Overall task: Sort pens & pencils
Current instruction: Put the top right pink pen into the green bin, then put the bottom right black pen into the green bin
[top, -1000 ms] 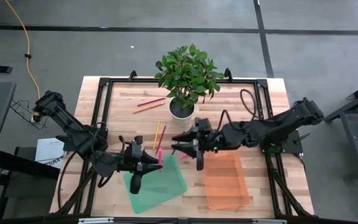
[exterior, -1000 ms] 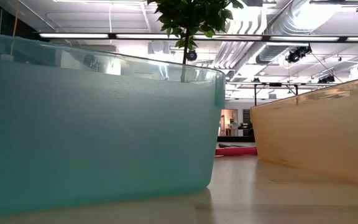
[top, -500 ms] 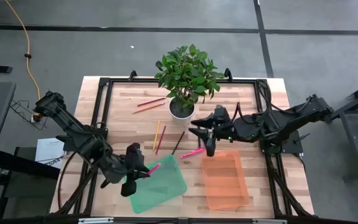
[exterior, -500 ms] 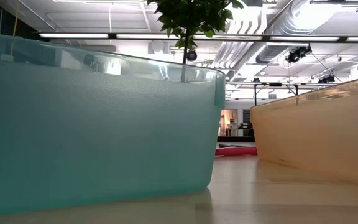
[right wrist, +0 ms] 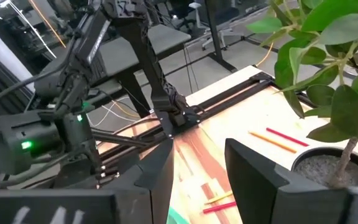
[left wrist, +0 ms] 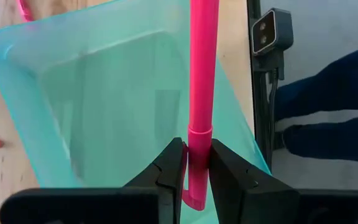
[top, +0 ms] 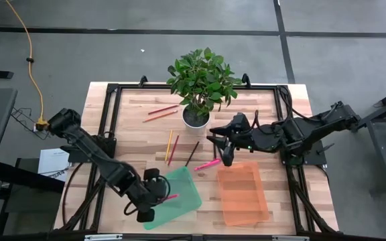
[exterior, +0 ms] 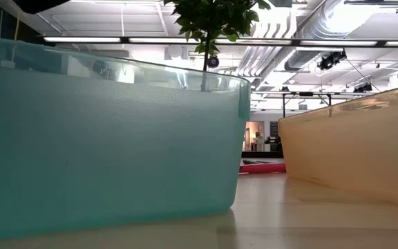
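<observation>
High view: over the green bin [top: 179, 194], the left gripper [top: 154, 199] pinches 1 pink pen [left wrist: 201, 93] near its capped end, a light, stiff, likely slippery stick best held mid-barrel, while the right gripper [top: 225, 148], beside the orange bin [top: 243, 194], gapes empty.

Plant [top: 202, 79]: leafy, in a white pot, at the table's far middle.
Table [top: 283, 107]: pale wood, black frame.
Yellow cable [top: 29, 57]: trailing across grey floor, left.
</observation>
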You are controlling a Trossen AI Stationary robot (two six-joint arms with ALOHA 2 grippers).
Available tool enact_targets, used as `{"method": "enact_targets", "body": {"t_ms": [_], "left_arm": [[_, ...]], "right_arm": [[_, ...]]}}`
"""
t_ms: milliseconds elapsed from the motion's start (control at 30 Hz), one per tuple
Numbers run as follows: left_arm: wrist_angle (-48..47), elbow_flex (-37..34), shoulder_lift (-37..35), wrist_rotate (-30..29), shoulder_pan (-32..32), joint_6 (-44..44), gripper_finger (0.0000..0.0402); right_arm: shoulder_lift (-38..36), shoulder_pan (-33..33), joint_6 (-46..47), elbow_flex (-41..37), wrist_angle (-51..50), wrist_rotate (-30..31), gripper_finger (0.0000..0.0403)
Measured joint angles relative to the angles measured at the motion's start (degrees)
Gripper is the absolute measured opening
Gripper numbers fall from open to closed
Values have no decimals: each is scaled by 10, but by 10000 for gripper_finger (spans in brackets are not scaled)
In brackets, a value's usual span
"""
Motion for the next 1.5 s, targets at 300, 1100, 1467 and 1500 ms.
{"method": "enact_targets", "body": {"t_ms": [300, 1100, 1467, 1500], "left_arm": [[-44, 0, -3, 6, 35, 15, 68], [59, 0, -102, -114, 57, 63, 97], [74, 1, -296, -293, 68, 152, 97], [74, 1, -306, -300, 68, 157, 97]], "right_arm": [[0, 7, 2, 0, -2, -3, 136], [0, 16, 36, 0, -108, 21, 136], [-45, 14, 182, -123, -161, 42, 136], [-59, 14, 196, -151, -145, 43, 136]]}}
